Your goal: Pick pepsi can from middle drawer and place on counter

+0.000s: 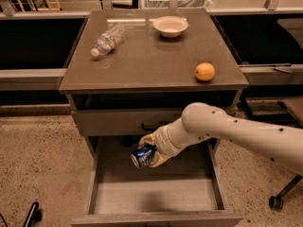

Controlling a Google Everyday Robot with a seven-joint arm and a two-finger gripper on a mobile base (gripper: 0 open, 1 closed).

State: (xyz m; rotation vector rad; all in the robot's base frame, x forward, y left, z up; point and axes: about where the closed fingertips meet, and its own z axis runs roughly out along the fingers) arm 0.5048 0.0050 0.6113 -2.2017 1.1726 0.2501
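Observation:
The pepsi can (141,156) is dark blue with a silver end and lies tilted sideways in my gripper (147,151). The gripper is shut on it and holds it in the air above the open middle drawer (156,195), just in front of the closed drawer front above. My white arm (227,131) reaches in from the right. The drawer floor is pale grey and bare. The counter (151,56) is the glossy brownish-grey top of the cabinet, well above the can.
On the counter lie a clear plastic water bottle (107,40) at the back left, a white bowl (170,26) at the back, and an orange (204,72) near the right edge. A chair base with a caster (274,202) stands at the right.

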